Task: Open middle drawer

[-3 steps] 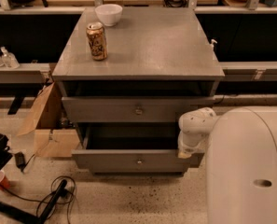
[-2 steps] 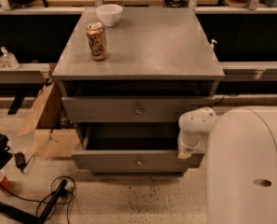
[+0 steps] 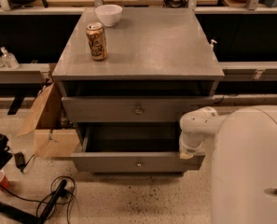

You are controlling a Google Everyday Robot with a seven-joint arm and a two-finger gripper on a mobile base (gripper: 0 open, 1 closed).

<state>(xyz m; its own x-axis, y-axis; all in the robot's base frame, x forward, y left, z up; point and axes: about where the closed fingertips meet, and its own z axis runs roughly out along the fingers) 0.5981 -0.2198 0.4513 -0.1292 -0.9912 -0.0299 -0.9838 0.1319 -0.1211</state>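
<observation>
The middle drawer [image 3: 110, 163] is the lower grey drawer with a small round knob [image 3: 139, 163]. It stands pulled out, and its plain grey inside [image 3: 128, 139] shows. Above it is a taller grey drawer front [image 3: 100, 109] with a bigger knob [image 3: 138, 110], with a dark gap under the cabinet top. My white arm [image 3: 197, 125] reaches down from the right. My gripper [image 3: 186, 155] is at the right end of the pulled-out drawer's front edge, mostly hidden by the arm.
On the cabinet top [image 3: 156, 41] stand a drink can [image 3: 96, 41] and a white bowl [image 3: 108, 14]. A cardboard box [image 3: 47, 125] sits left of the cabinet, with cables [image 3: 54, 195] on the floor. My white body [image 3: 250, 167] fills the lower right.
</observation>
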